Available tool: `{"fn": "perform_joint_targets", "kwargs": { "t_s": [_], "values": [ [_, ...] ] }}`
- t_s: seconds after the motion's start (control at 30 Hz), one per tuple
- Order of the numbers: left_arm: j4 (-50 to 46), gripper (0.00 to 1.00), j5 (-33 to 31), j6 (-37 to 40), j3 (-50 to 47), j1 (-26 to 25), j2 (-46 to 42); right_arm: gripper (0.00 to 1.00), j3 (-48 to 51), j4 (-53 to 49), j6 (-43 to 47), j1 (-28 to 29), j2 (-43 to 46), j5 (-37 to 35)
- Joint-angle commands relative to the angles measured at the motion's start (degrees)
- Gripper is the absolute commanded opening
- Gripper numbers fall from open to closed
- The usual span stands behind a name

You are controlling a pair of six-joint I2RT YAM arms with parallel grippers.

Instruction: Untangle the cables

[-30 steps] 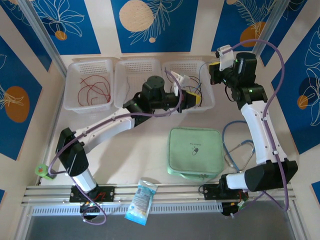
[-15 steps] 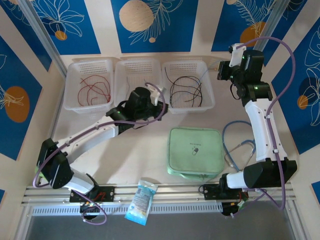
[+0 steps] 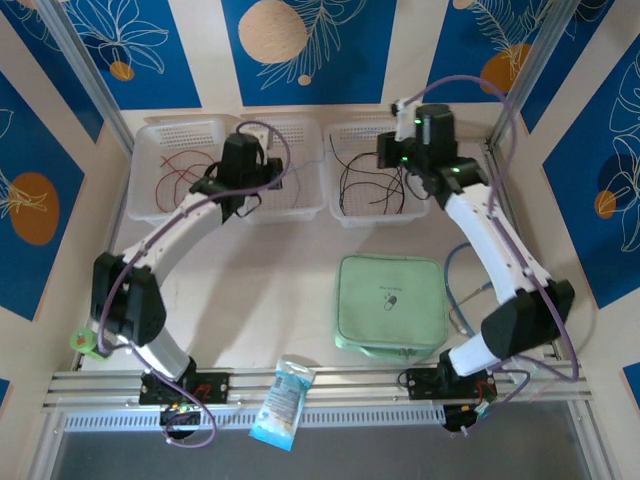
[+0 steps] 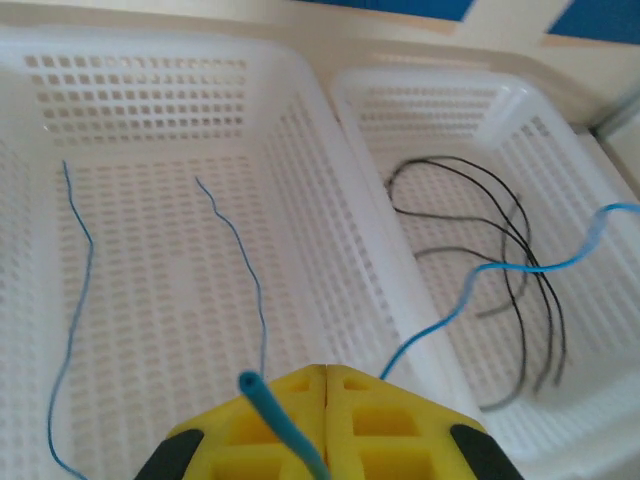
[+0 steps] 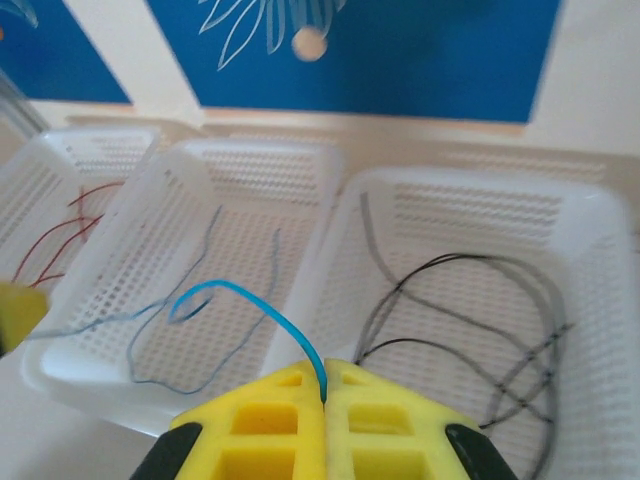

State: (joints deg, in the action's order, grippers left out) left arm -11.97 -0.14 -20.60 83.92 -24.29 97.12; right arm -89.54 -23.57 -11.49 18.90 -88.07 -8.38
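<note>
As left hand and right hand each clamp it, the blue cable runs crosswise between them, left-right.

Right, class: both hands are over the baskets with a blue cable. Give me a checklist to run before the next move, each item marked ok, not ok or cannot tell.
1. Left hand shut on the blue cable: ok.
2. Right hand shut on that same cable: ok.
3. Held cable clear of the black cables below it: cannot tell.
4. Red cables alone in the left basket: ok.
5. Middle basket holds blue strands only: ok.
</note>
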Motion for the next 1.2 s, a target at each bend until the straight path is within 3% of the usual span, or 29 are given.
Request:
{"fn": "perform_joint_targets", "kwargs": {
  "t_s": [0.0,0.03,0.13,0.2,0.33,0.47,0.7,0.83,0.9,0.97,1.1,1.17],
  "values": [
    [-2.15,0.00,3.12,1.77,9.33,2.01,7.43,0.00,-3.77,5.69,-7.97,3.01,-7.27,-0.93],
    [-3.09,0.02,3.39,1.80,12.57,2.75,10.49,0.00,-6.66,5.43,-9.32,4.22,-10.85,-0.85],
    [-6.70,0.58,9.34,1.66,21.20,5.45,19.57,0.00,-18.07,0.02,-9.53,7.50,-21.64,-1.67],
    [-8.33,0.69,11.42,1.83,24.72,6.39,22.78,0.00,-25.69,-3.21,-8.17,9.02,-28.23,-1.83],
    [-8.86,0.87,6.18,3.46,24.71,6.55,22.10,0.00,-41.31,-11.95,-6.28,11.48,-39.76,-3.40],
    [-10.98,0.97,3.44,4.45,24.63,7.13,20.21,0.00,-50.16,-15.66,-7.17,12.77,-46.51,-3.41],
    [-6.56,0.99,3.47,2.83,13.74,9.79,10.96,0.00,-54.68,-17.38,-9.98,13.88,-52.71,-1.87],
    [-5.05,0.99,7.13,1.43,8.38,12.32,5.37,0.00,-55.08,-18.21,-10.49,14.56,-55.00,-3.00],
    [-2.29,0.99,12.96,1.00,5.98,13.50,2.47,0.00,-57.14,-21.15,-9.27,15.35,-57.21,-7.03],
    [-2.65,0.99,13.54,1.07,5.43,13.61,0.26,0.00,-58.92,-23.23,-8.49,15.86,-59.09,-8.80],
    [-2.35,0.99,14.03,1.13,4.03,13.59,-3.76,0.00,-56.87,-22.33,-8.49,16.26,-59.85,-6.60],
    [-2.68,0.99,13.88,1.76,3.80,13.62,-5.35,0.09,-55.86,-21.26,-6.88,16.19,-59.85,-3.34]
  ]
}}
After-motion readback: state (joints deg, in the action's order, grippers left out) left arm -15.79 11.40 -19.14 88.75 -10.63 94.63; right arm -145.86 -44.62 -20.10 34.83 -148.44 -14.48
